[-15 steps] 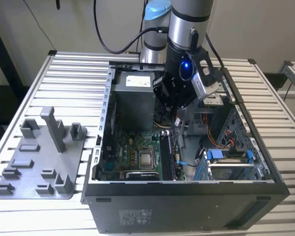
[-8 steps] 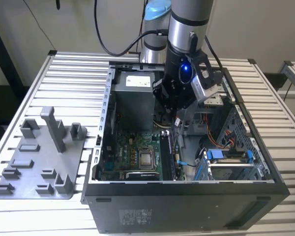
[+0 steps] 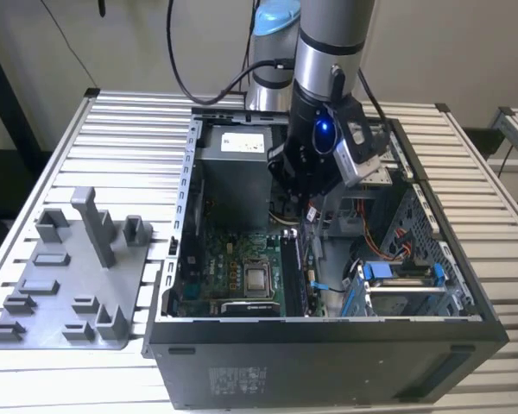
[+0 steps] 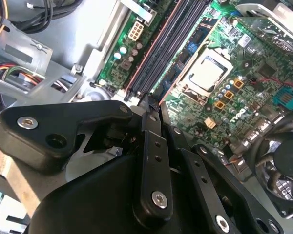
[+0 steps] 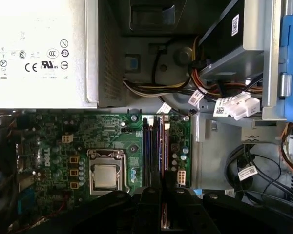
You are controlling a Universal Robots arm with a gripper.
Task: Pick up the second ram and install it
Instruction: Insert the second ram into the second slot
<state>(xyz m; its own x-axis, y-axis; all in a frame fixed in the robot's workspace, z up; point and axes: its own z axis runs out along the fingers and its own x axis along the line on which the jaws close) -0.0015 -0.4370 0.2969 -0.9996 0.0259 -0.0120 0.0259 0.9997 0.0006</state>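
Slatted table [image 3: 121, 129], open computer case [image 3: 328, 345], claw [image 3: 306, 216] inside over memory slots [image 5: 154, 146], grip state unclear

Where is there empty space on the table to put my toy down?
The slatted table is bare behind the grey tray, at the exterior view's left of the open computer case. Another bare strip runs along the case's right side. Inside the case it is crowded: the robot's hand hangs over the green board.
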